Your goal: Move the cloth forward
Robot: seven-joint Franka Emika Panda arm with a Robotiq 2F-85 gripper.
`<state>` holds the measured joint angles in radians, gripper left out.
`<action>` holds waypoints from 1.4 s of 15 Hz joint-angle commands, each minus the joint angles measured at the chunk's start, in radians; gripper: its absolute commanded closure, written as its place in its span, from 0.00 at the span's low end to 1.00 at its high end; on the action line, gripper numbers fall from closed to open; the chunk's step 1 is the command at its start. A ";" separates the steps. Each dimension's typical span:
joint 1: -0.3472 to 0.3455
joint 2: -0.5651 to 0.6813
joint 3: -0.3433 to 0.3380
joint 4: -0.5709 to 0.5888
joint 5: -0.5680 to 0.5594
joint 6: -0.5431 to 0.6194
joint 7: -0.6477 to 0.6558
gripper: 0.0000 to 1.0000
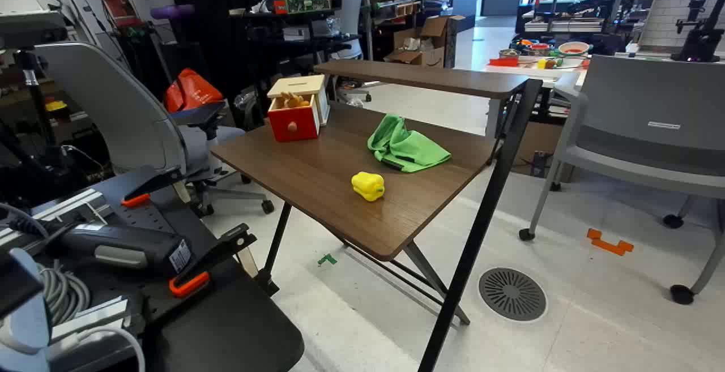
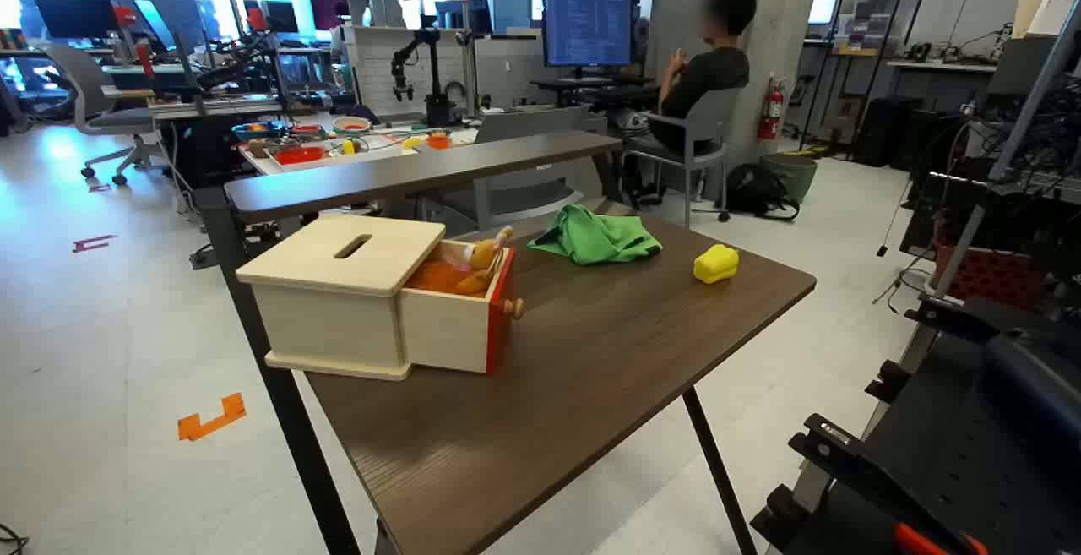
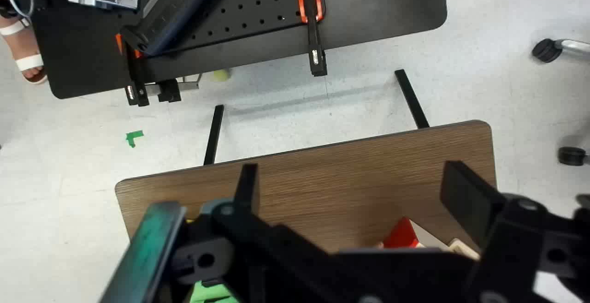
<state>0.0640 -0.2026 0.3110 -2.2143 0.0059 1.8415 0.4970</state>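
A green cloth (image 1: 410,148) lies crumpled on a brown wood-grain desk (image 1: 306,165).
In both exterior views the cloth rests near a yellow bell pepper (image 1: 368,186) and apart from a slot-topped wooden box (image 2: 325,318) whose red-fronted drawer (image 2: 443,331) stands pulled out. In the wrist view, the gripper (image 3: 352,185) has its fingers spread wide, with desk surface showing between them, and part of the cloth appears near the bottom edge.

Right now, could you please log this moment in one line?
fingers apart, empty | green cloth rumpled on table, ungrasped | yellow pepper on table | red-fronted drawer pulled open
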 commanded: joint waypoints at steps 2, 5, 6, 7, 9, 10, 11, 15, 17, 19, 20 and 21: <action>0.024 0.005 -0.027 -0.010 -0.028 0.040 0.029 0.00; 0.009 0.050 -0.037 -0.018 -0.076 0.148 0.084 0.00; 0.003 0.073 -0.046 -0.023 -0.096 0.206 0.105 0.00; 0.000 0.100 -0.056 -0.021 -0.113 0.251 0.121 0.00; -0.008 0.187 -0.084 0.001 -0.149 0.342 0.165 0.00; -0.010 0.237 -0.101 0.021 -0.168 0.379 0.184 0.00; -0.012 0.297 -0.124 0.045 -0.195 0.426 0.206 0.00; 0.006 0.537 -0.229 0.205 -0.225 0.506 0.185 0.00; 0.008 0.658 -0.270 0.310 -0.189 0.522 0.138 0.00; -0.002 0.778 -0.289 0.437 -0.138 0.487 0.061 0.00; -0.011 0.831 -0.293 0.493 -0.111 0.487 0.016 0.00; -0.013 0.881 -0.302 0.550 -0.088 0.484 -0.015 0.00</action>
<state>0.0534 0.5229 0.0301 -1.8580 -0.1529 2.3587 0.5832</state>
